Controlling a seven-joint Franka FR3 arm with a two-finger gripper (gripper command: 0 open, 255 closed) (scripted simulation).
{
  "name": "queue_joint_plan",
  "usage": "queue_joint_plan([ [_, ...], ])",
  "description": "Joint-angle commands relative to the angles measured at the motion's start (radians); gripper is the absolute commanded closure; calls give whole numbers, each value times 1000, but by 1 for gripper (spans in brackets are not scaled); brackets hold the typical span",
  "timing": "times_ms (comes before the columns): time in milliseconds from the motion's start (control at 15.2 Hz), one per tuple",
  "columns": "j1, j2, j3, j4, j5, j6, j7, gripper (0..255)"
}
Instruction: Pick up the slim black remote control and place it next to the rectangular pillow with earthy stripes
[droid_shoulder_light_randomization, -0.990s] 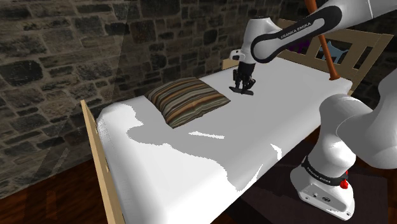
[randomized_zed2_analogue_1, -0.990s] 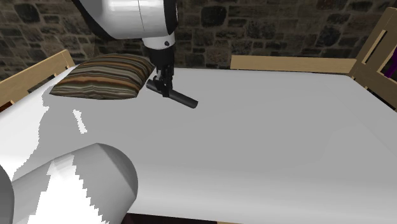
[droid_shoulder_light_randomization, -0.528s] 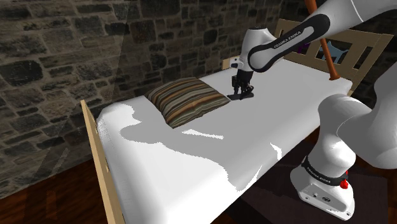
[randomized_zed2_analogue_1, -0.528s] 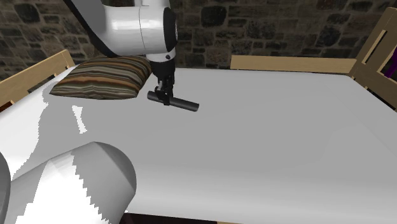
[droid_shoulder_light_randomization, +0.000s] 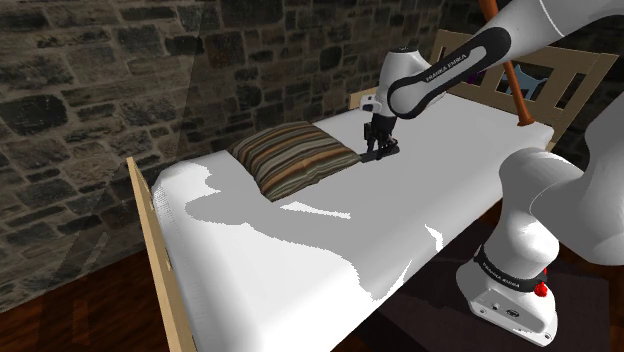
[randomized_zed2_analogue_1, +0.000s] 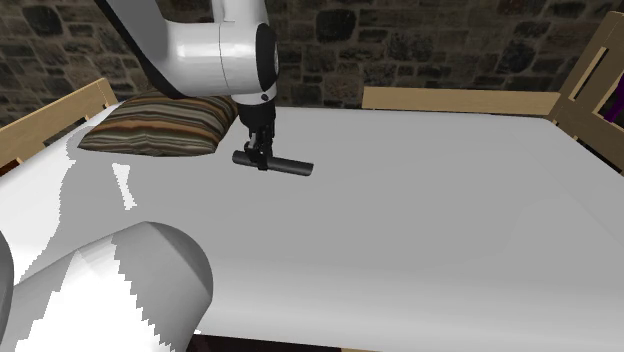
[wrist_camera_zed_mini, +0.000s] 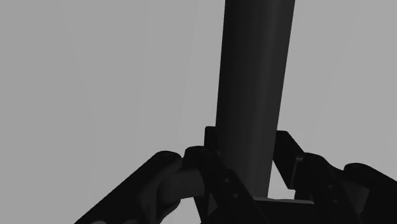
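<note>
A slim black remote (randomized_zed2_analogue_1: 285, 165) is clasped near one end by my black gripper (randomized_zed2_analogue_1: 260, 157), which is shut on it. The remote lies nearly level, right at the white bed sheet (randomized_zed2_analogue_1: 420, 200); I cannot tell whether it touches. It sits just off the near corner of the brown-striped rectangular pillow (randomized_zed2_analogue_1: 160, 125). In the shoulder view the gripper (droid_shoulder_light_randomization: 378, 150) and the remote (droid_shoulder_light_randomization: 388, 152) are to the right of the pillow (droid_shoulder_light_randomization: 297, 157). In the wrist view the remote (wrist_camera_zed_mini: 254, 83) runs straight away from the gripper (wrist_camera_zed_mini: 248, 159), and the fingers (wrist_camera_zed_mini: 289, 153) press both its sides.
A wooden frame surrounds the bed, with a side rail (droid_shoulder_light_randomization: 152, 235) and a slatted headboard (droid_shoulder_light_randomization: 560, 85). A reddish-brown pole (droid_shoulder_light_randomization: 510, 80) leans near the headboard. Behind stands a stone wall (droid_shoulder_light_randomization: 120, 70). My stand (droid_shoulder_light_randomization: 510, 290) is at the shoulder view's lower right.
The gripper has come down and nearer the pillow with the remote. The remote went from tilted above the sheet to nearly level at the sheet.
</note>
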Motion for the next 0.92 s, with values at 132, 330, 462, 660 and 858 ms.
queue_joint_plan([
  [132,0,0,-1,-1,0,0,-1,0],
  [330,0,1,-2,0,1,0,-1,0],
  [462,-31,-42,36,10,-32,-46,24,0],
  [660,-90,-138,121,45,-80,-169,65,0],
  [858,-90,-137,122,45,-80,-169,65,0],
])
